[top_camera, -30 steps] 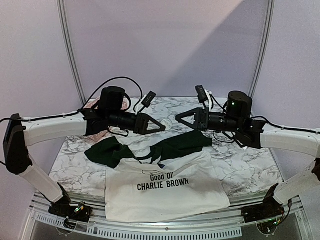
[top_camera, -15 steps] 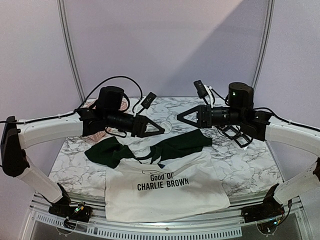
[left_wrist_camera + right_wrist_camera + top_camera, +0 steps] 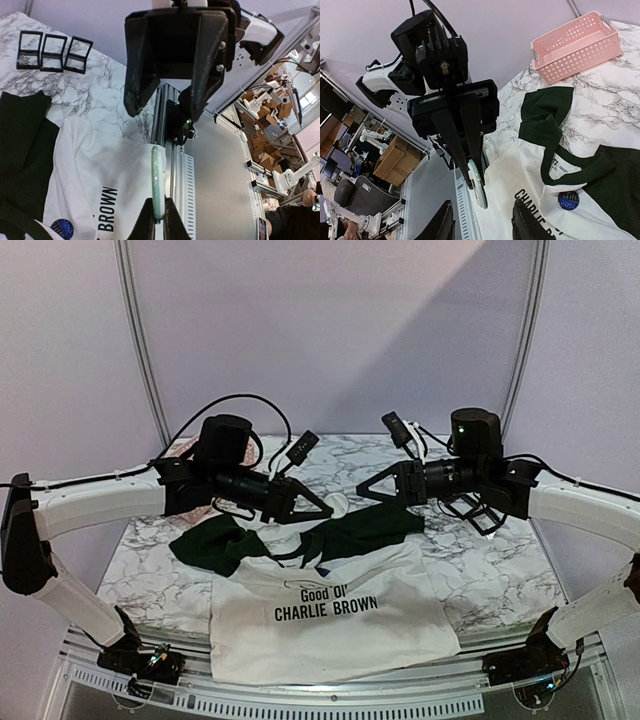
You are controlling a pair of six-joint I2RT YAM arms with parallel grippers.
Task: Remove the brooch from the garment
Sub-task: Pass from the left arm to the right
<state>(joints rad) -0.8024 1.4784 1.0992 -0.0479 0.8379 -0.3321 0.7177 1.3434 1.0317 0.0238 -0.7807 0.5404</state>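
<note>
Both arms are raised over the far half of the desk (image 3: 500, 570), claws pointing at each other, tips close but not touching.

Left claw (image 3: 156, 225): fingers pressed together on the rim of a pale round disc (image 3: 157, 182). It shows edge-on in the left wrist view and as a small white circle from above. The disc is in the air, clear of the cloth.

Right claw (image 3: 482, 225): fingers apart with nothing between them, facing the disc from the other side, just short of it.

The garment (image 3: 330, 610) lies flat on the desk below and in front of the claws, with its hem at the near edge. It is a white body with "Good Ol' CHARLIE BROWN" in black across the chest. The dark green sleeves are bunched and folded at the far end, under the two claws. Neither claw touches it.

A small blue round badge (image 3: 568, 200) sits on the white cloth just below the collar. I cannot tell whether it is pinned on or printed.

Pink slotted basket (image 3: 575, 47) at the back left of the desk, beyond the left sleeve. Three small black open frames (image 3: 54, 50) stand in a row on the marble, apart from the shirt.
</note>
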